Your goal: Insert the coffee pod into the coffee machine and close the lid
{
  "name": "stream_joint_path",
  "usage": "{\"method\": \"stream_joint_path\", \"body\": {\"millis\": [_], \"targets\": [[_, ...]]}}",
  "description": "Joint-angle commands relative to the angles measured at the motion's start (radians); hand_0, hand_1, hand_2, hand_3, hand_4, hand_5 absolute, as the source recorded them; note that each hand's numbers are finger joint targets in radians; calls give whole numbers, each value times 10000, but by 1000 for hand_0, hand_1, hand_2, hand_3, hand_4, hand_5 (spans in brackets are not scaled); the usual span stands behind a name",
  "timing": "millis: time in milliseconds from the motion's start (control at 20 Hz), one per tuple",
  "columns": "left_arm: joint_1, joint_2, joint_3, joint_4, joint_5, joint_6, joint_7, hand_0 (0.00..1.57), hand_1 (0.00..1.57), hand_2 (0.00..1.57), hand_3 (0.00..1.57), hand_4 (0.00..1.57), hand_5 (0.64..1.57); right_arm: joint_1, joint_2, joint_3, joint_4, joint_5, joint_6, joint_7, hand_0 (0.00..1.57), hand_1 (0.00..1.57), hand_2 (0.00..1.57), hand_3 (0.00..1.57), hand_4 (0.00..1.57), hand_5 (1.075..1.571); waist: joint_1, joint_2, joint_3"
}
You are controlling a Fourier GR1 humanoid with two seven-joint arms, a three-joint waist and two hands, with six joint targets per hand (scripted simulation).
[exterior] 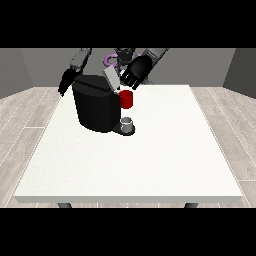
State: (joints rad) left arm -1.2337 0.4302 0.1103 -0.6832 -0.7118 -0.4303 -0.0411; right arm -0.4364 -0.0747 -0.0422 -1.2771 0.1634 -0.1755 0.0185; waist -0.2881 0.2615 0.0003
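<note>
The hand at the view's right, fingers curled, is near the tilted grey lid at the black boxy coffee machine's one o'clock, probably to close it; a grey thing rests on the machine's base at its five o'clock; the other hand hangs beside the white desk, its fingers unclear.

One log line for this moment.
black coffee machine: on white table | grey thing: at machine base | robot hand at view's right: curled, above lid

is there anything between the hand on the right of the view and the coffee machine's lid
Nothing visible stands between them. The hand at the view's right hangs just above and beside the raised grey lid of the coffee machine. A red thing at the machine sits lower, below the hand.
</note>
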Motion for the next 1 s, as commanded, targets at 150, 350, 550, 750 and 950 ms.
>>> {"method": "stream_joint_path", "body": {"millis": [150, 350, 550, 750, 950], "targets": [[252, -94, -161, 114, -120, -61, -462, 1195, 1195, 1260, 1229, 464, 1571, -203, -158, -379, 51, -169, -81, 397, 0, 0, 0, 0, 186, 1571, 275, -7, -1], [-33, -230, -107, 198, -164, 49, -181, 1251, 1251, 1290, 1217, 425, 1571, 241, 66, -43, 191, 163, -248, -433, 0, 0, 0, 0, 33, 1571, 85, 202, 2], [-445, 231, 155, 480, -72, -248, -262, 1187, 1187, 1230, 1196, 441, 1571, -616, -299, -401, 28, -208, 91, 188, 0, 0, 0, 0, 169, 1571, 25, 485, 0], [-139, -122, -38, 443, -229, -32, -275, 1169, 1169, 1235, 1200, 422, 1571, 111, 83, -93, 162, 148, -321, -270, 0, 0, 0, 0, 0, 1571, 51, 172, 0], [-454, -99, -55, 318, -260, -137, -288, 1216, 1216, 1259, 1200, 417, 1571, -68, 21, -360, 586, -147, -139, -510, 0, 0, 0, 0, 0, 1571, 185, 353, 2]]}}
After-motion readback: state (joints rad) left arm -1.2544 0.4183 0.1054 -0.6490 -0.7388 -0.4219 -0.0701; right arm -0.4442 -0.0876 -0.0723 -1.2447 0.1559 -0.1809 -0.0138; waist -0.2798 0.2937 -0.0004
